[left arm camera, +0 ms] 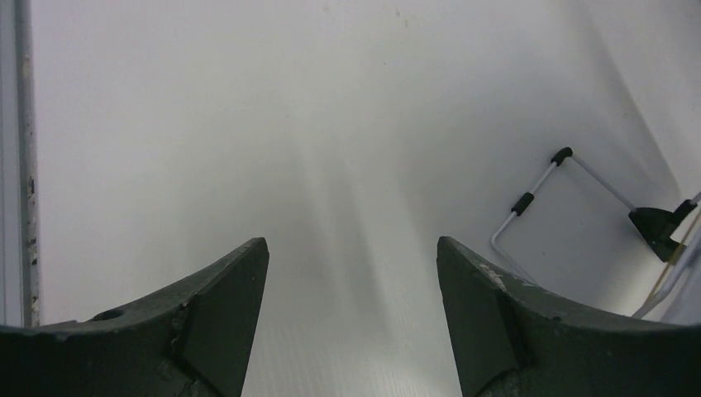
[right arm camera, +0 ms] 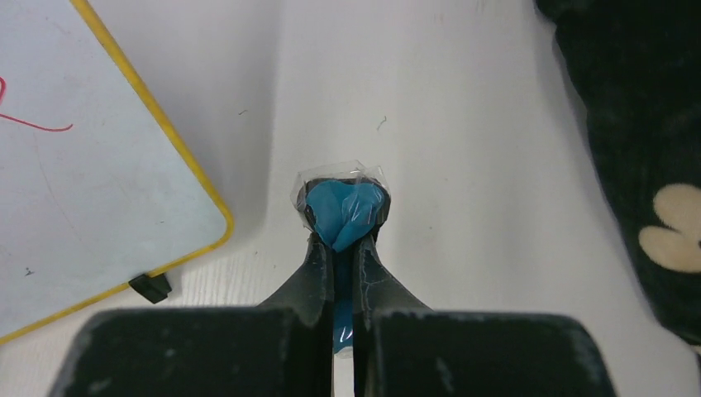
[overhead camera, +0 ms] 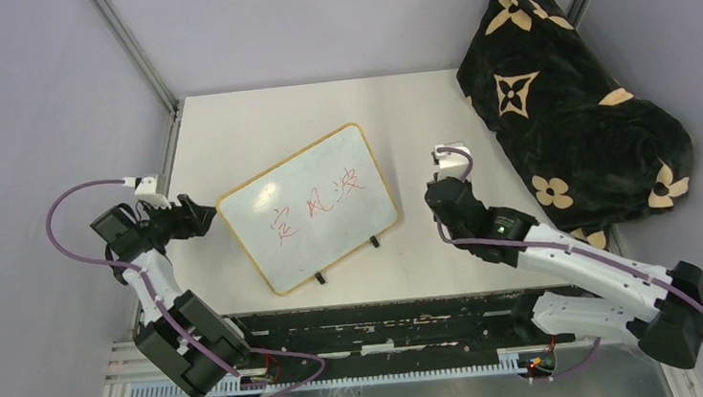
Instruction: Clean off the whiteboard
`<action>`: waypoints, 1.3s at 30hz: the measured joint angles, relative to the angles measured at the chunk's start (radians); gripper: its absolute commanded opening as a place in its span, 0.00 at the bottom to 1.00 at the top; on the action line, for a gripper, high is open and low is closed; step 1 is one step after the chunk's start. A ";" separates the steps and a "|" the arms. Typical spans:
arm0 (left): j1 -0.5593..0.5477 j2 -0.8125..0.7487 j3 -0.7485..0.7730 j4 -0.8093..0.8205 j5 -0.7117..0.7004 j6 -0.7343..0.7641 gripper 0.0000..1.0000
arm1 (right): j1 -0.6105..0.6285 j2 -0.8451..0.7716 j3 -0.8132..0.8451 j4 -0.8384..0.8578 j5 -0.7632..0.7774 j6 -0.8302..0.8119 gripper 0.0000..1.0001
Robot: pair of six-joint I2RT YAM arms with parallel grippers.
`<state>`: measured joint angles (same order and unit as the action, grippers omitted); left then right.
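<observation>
The whiteboard [overhead camera: 308,207] lies tilted in the middle of the table, with a yellow frame, small black feet on its near edge and red handwriting across it. Its near right corner [right arm camera: 124,190] shows in the right wrist view. My right gripper [overhead camera: 441,200] hangs just right of that corner, apart from the board. This gripper [right arm camera: 340,240] is shut on a small blue pad wrapped in clear film [right arm camera: 340,211], which bulges out past the fingertips. My left gripper [overhead camera: 200,215] sits off the board's left corner, open [left arm camera: 353,248], with only bare tabletop between its fingers.
A black blanket with tan flower shapes [overhead camera: 570,103] is heaped at the table's back right, close to the right arm. A white wire stand with black sleeves [left arm camera: 529,198] shows right of the left fingers. A metal rail [overhead camera: 166,147] borders the table's left edge.
</observation>
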<state>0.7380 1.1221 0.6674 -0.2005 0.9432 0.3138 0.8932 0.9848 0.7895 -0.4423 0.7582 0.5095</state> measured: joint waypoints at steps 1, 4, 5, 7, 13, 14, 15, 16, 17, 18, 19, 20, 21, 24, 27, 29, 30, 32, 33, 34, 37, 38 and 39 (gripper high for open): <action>0.000 0.010 0.012 -0.028 0.023 0.035 0.82 | 0.000 0.031 0.013 0.014 -0.003 -0.032 0.01; 0.000 0.056 0.060 -0.115 0.085 0.130 0.82 | 0.002 0.145 0.071 0.031 -0.020 -0.091 0.01; 0.000 0.080 0.086 -0.158 0.107 0.166 0.81 | 0.002 0.175 0.080 0.037 -0.028 -0.102 0.01; 0.000 0.121 0.129 -0.214 0.129 0.212 0.81 | 0.002 0.206 0.084 0.040 -0.043 -0.117 0.01; 0.005 0.222 0.244 -0.308 0.143 0.287 0.78 | 0.003 0.209 0.084 0.038 -0.050 -0.135 0.01; 0.007 0.236 0.267 -0.341 0.153 0.307 0.78 | 0.003 0.208 0.084 0.038 -0.050 -0.137 0.01; 0.008 0.252 0.298 -0.388 0.166 0.344 0.77 | 0.003 0.207 0.084 0.038 -0.050 -0.139 0.01; 0.009 0.272 0.337 -0.448 0.178 0.391 0.77 | 0.003 0.205 0.084 0.038 -0.051 -0.140 0.01; 0.009 0.295 0.385 -0.519 0.193 0.451 0.77 | 0.003 0.205 0.084 0.038 -0.051 -0.140 0.01; 0.009 0.320 0.438 -0.600 0.211 0.521 0.77 | 0.003 0.205 0.084 0.038 -0.051 -0.140 0.01; 0.010 0.348 0.498 -0.691 0.225 0.597 0.76 | 0.003 0.206 0.084 0.038 -0.051 -0.140 0.01; 0.010 0.372 0.547 -0.768 0.239 0.663 0.75 | 0.003 0.207 0.084 0.037 -0.051 -0.140 0.01; 0.010 0.401 0.605 -0.860 0.251 0.724 0.74 | 0.003 0.210 0.086 0.037 -0.051 -0.140 0.01; 0.010 0.470 0.727 -1.040 0.282 0.840 0.75 | 0.003 0.232 0.098 0.035 -0.051 -0.139 0.01; 0.011 0.473 0.735 -1.136 0.290 0.878 0.74 | 0.003 0.251 0.099 0.033 -0.052 -0.137 0.01; 0.011 0.470 0.735 -1.175 0.290 0.880 0.72 | 0.003 0.256 0.099 0.030 -0.055 -0.137 0.01; 0.010 0.465 0.735 -1.192 0.291 0.880 0.72 | 0.003 0.257 0.100 0.030 -0.056 -0.136 0.01; 0.006 0.454 0.739 -1.213 0.297 0.877 0.71 | 0.003 0.258 0.101 0.030 -0.060 -0.136 0.01; 0.005 0.447 0.746 -1.221 0.299 0.872 0.71 | 0.003 0.258 0.101 0.030 -0.060 -0.136 0.01; 0.002 0.441 0.754 -1.226 0.300 0.862 0.71 | 0.003 0.258 0.103 0.030 -0.061 -0.135 0.01; -0.020 0.416 0.803 -1.239 0.317 0.822 0.70 | 0.003 0.258 0.104 0.031 -0.063 -0.132 0.01; -0.029 0.410 0.817 -1.240 0.317 0.812 0.70 | 0.003 0.258 0.104 0.030 -0.065 -0.132 0.01; -0.042 0.401 0.834 -1.241 0.319 0.800 0.70 | 0.003 0.259 0.105 0.030 -0.067 -0.132 0.01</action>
<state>0.6960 1.5230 1.5017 -1.4418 1.2617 1.1133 0.8959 1.2434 0.8940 -0.4122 0.6914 0.3779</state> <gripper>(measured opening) 0.705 0.041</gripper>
